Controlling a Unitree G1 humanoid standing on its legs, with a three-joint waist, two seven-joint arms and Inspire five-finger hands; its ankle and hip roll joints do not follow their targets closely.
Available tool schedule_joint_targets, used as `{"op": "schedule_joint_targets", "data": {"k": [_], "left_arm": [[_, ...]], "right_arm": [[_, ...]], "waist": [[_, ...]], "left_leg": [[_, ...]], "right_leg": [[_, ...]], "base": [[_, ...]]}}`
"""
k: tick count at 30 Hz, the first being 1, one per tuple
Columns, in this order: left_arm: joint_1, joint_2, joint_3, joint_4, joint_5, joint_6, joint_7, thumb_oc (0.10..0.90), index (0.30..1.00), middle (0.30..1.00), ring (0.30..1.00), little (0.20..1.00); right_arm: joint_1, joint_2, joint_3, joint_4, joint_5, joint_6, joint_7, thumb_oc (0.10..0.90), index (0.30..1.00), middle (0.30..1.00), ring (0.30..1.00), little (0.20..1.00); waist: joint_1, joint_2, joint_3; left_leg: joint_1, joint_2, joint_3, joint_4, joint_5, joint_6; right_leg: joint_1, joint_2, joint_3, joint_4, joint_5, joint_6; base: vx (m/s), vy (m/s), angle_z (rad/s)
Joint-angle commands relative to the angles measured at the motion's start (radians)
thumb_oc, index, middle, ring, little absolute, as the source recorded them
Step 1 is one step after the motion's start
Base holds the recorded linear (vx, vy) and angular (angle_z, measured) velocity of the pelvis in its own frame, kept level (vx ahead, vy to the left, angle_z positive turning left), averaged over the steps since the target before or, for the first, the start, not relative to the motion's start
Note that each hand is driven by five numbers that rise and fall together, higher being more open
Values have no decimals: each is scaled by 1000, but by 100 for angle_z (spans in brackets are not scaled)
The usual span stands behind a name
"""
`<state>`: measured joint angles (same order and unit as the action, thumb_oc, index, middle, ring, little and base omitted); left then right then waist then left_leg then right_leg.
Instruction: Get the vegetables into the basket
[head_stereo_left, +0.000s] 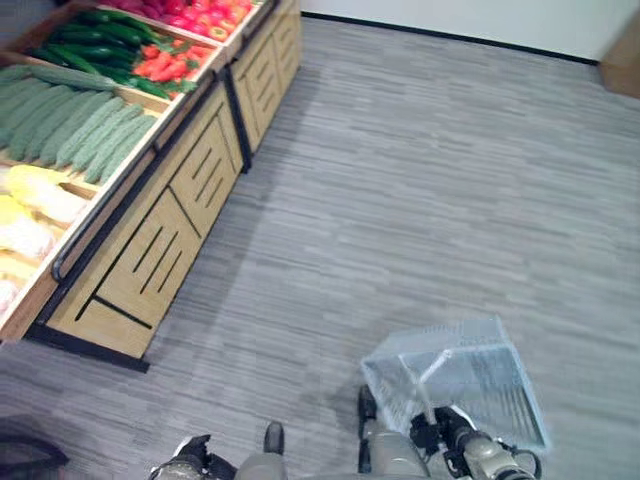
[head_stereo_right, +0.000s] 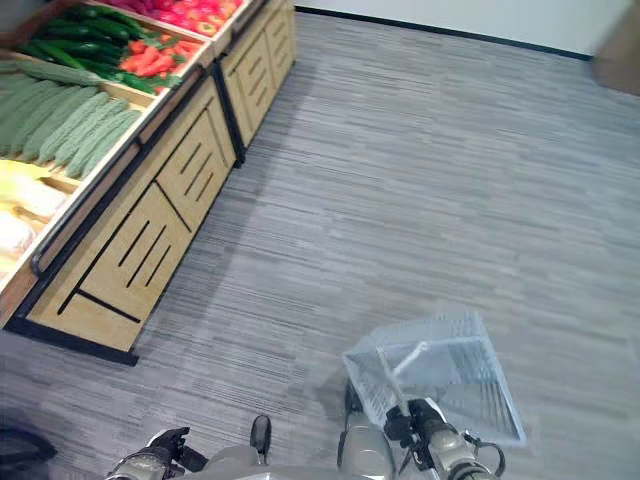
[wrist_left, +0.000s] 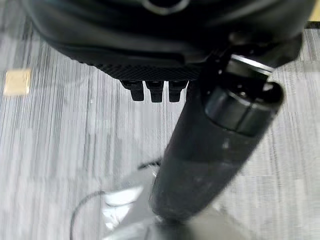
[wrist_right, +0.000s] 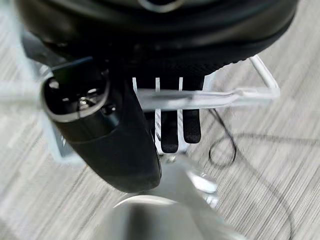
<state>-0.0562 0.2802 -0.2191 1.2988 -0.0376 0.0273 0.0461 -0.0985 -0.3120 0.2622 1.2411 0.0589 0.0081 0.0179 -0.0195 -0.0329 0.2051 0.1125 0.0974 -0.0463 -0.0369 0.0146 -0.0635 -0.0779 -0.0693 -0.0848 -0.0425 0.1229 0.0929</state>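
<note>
Left eye view: right robot hand curls round the handle of the clear basket, apparently empty. Left robot hand hangs open, holding nothing. Vegetables lie in the produce stand, well apart; none collected.

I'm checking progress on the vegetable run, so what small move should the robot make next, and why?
Probably step left toward the wooden stand. The right hand has fingers curled round the handle of the clear basket, which looks empty, while the cucumbers lie off to the left. The left hand holds nothing.
</note>
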Motion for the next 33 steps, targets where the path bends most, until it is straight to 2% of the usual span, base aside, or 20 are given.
{"op": "schedule_joint_targets", "data": {"k": [1,5,6,7,9,10,11,13,14,15,16,18,20,23,25,29,30,33], "left_arm": [[-63,16,-4,-9,1,-18,-4,900,1000,1000,1000,1000],[-71,1,-15,-13,-10,-16,0,900,1000,1000,1000,1000],[-66,-1,-15,-11,-10,-13,-1,900,1000,1000,1000,1000],[-66,-1,-15,-11,-10,-13,-1,900,1000,1000,1000,1000],[-64,-1,-16,-13,-10,-11,-2,900,1000,1000,1000,1000],[-66,2,-17,-15,-14,-7,-3,900,1000,1000,1000,1000],[-66,3,-16,-18,-18,-7,-3,900,1000,1000,1000,1000],[-67,0,-17,-22,-22,-6,-7,900,1000,1000,1000,1000],[-66,-2,-20,-20,-18,-5,-8,900,1000,1000,1000,1000],[-63,-5,-24,-16,-9,-3,-9,900,1000,1000,1000,1000],[-60,-6,-28,-15,-4,-4,-7,900,1000,1000,1000,1000],[-54,-6,-29,-15,2,-6,-4,900,1000,1000,1000,1000],[-47,-4,-24,-13,6,-5,-5,900,1000,1000,1000,1000],[-32,-4,-13,-7,5,-5,-7,900,1000,1000,1000,1000],[-26,-4,-1,-2,-2,-7,-10,900,1000,1000,1000,1000],[-28,3,4,-1,-1,-10,-5,900,1000,1000,1000,1000],[-37,11,12,-5,-11,-11,-1,900,1000,1000,1000,1000],[-52,24,18,-19,-27,-15,1,900,1000,1000,1000,1000]], "right_arm": [[31,-59,14,-26,22,1,5,400,300,300,300,300],[25,-79,25,-28,29,-1,9,400,300,300,300,300],[27,-81,28,-31,31,-1,10,400,300,300,300,300],[27,-82,28,-31,31,-1,10,400,300,300,300,300],[29,-81,33,-34,30,-1,12,400,300,300,300,300],[31,-83,35,-30,36,1,14,400,300,300,300,300],[33,-84,35,-28,35,3,15,400,300,300,300,300],[40,-86,26,-21,37,6,13,400,300,300,300,300],[44,-86,21,-19,36,8,11,400,300,300,300,300],[50,-88,19,-19,28,7,4,400,300,300,300,300],[51,-87,20,-21,24,5,0,400,300,300,300,300],[47,-87,19,-22,18,1,-5,400,300,300,300,300],[39,-83,24,-25,14,0,-1,400,300,300,300,300],[32,-73,29,-24,20,3,6,400,300,300,300,300],[33,-58,16,-30,42,2,9,400,300,300,300,300],[29,-34,15,-29,37,5,8,400,300,300,300,300],[21,-27,18,-27,31,6,7,400,300,300,300,300],[7,-16,29,-32,20,7,8,400,300,300,300,300]], "waist": [[-19,-5,-5],[-16,16,-15],[-13,20,-14],[-14,20,-14],[-9,16,-6],[4,-11,18],[11,-17,25],[22,-21,28],[32,-25,26],[52,-13,20],[61,-8,17],[75,-7,16],[87,-3,12],[100,1,-4],[111,-11,-12],[123,-36,-25],[134,-52,-27],[150,-73,-26]], "left_leg": [[79,-32,-33,27,-100,-26],[41,-5,-66,96,-21,-70],[27,3,-72,142,19,-86],[27,3,-73,143,18,-86],[-1,0,-77,208,68,-101],[-67,-14,-44,345,108,-99],[-91,-19,-26,348,104,-91],[-138,11,51,238,73,-75],[-155,16,65,171,42,-69],[-226,41,67,49,106,-73],[-246,51,68,5,149,-80],[-293,65,97,-31,184,-97],[-286,76,130,-23,202,-103],[-258,73,136,-23,187,-93],[-253,46,126,10,153,-76],[-251,6,160,62,92,-35],[-253,-12,174,77,67,-22],[-250,-33,179,92,34,-1]], "right_leg": [[-137,-55,0,87,40,81],[-81,-21,-42,65,-8,40],[-60,-7,-50,63,-32,23],[-60,-7,-51,64,-32,23],[-30,4,-52,60,-51,6],[18,-2,-63,56,-73,-13],[34,-6,-62,53,-80,-13],[67,-14,-71,42,-97,-2],[79,-21,-72,37,-103,7],[104,-14,-72,29,-119,18],[122,-11,-67,26,-133,21],[156,-13,-56,19,-155,26],[183,-19,-42,17,-168,34],[198,-26,-29,14,-177,45],[217,-61,-11,10,-175,61],[208,-119,15,31,-169,91],[194,-138,17,43,-155,107],[166,-157,12,80,-132,127]], "base": [[143,-175,46],[204,-270,48],[134,-175,0],[113,-146,-5],[105,-167,2],[153,-241,18],[160,-203,38],[152,-19,35],[281,46,31],[292,68,32],[301,97,38],[230,114,24],[200,154,-43],[126,116,-44],[186,205,-46],[157,225,-29],[129,227,-21],[93,172,-8]]}}
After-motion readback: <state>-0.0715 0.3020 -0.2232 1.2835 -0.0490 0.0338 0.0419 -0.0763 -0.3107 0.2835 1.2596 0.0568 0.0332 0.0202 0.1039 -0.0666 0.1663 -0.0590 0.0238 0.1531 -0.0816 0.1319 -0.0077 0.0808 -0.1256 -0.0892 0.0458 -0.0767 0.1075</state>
